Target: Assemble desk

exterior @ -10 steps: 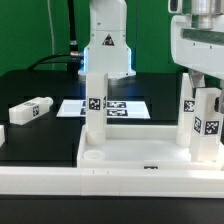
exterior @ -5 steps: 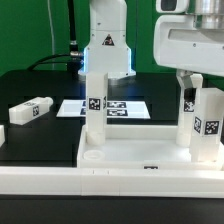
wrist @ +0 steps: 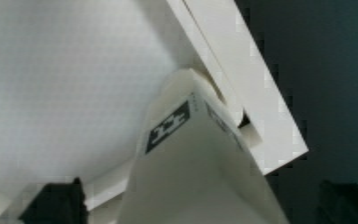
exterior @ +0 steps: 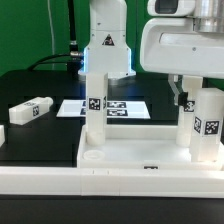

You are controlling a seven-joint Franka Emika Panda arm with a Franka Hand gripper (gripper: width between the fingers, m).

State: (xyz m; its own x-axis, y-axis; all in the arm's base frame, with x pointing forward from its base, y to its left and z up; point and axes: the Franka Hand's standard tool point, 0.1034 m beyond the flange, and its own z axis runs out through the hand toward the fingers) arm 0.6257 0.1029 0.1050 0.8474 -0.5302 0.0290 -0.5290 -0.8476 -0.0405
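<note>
Black table holds the slab at 6 o'clock, flat, so legs can stand in its corners. One leg stands at 4 o'clock. The gripper is open around it, fingers not touching, likely because it stands alone. A spare leg waits at 9 o'clock.

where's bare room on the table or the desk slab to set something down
Free: the black table between the loose leg and the desk slab; also the slab's flat middle, between the upright leg and the two legs on the exterior view's right. Crowded: those two legs, with the open gripper close over them.
</note>
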